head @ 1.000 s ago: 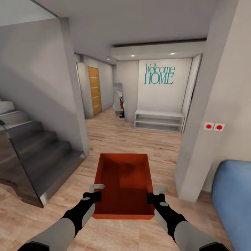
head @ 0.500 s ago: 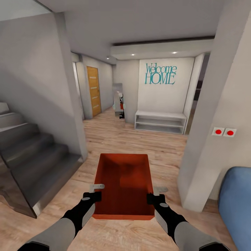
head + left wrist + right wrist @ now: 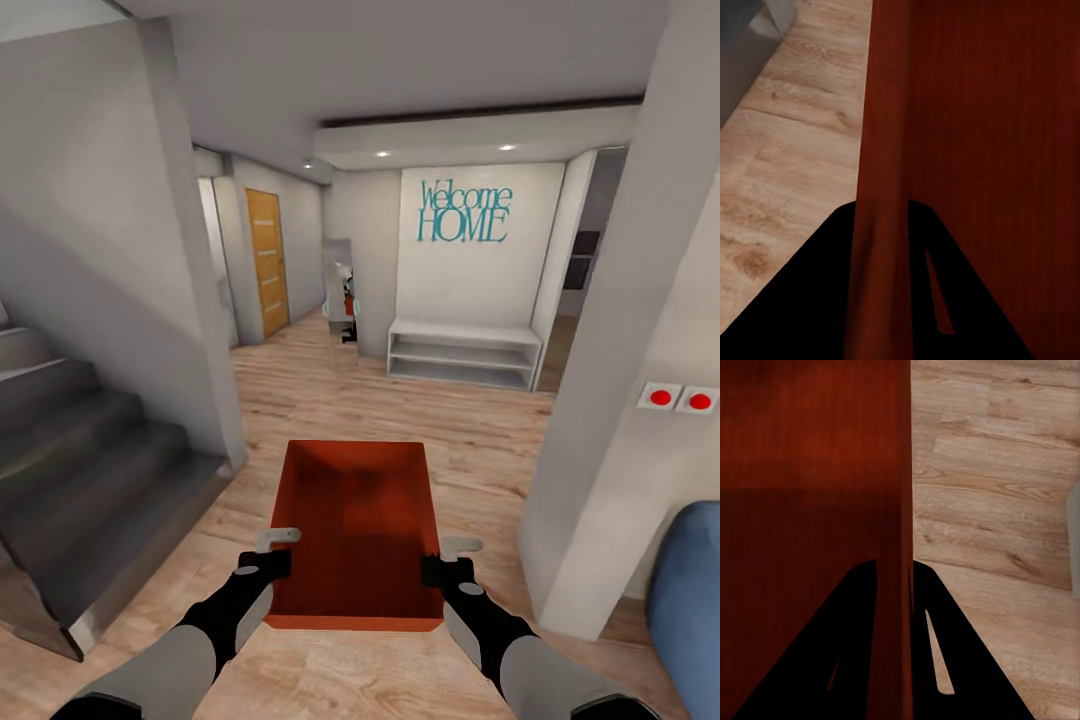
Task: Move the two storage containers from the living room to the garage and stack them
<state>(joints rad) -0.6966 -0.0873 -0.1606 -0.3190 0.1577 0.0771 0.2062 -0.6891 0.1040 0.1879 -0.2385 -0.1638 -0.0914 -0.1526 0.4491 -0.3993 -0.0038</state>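
Camera has rolled fwd since a sec ago: stairs (image 3: 90, 470) slide off toward the pic's left, the pillar (image 3: 620, 400) w/ its two red wall switches (image 3: 680, 398) drifts right, blue sofa (image 3: 690, 590) shrinks to a corner, and the entry w/ "Welcome HOME" sign (image 3: 463, 212) and white shelf bench (image 3: 465, 352) sits a bit larger. Arms and bin keep the same spot in view, so the carry is unchanged.

Biggest first: light wood plank floor (image 3: 400, 410) runs ahead to the hall, wood door (image 3: 266, 262) far left-back. Robot is leaving the living room; garage not reached.

Storage container (image 3: 355, 520), orange-red, lidless, held level over the planks in front of the trunk, long axis pointing fwd. Left gripper (image 3: 268, 552) pinches the left long wall near the near end; right gripper (image 3: 448, 556) pinches the right long wall opposite. Wrist views show each rim (image 3: 881, 187) (image 3: 904, 510) passing between the dark fingers (image 3: 817, 300) (image 3: 945, 660), one pad inside, one outside.

Handling, my read: stiff, thin-walled, empty so prob light; smooth walls could slip in a narrow pinch, and the far end overhangs the hold, so it may tip fwd on a hard stop. Pad contact depth hard to judge, dark render. Symmetric grip on both long walls looks like the right place.
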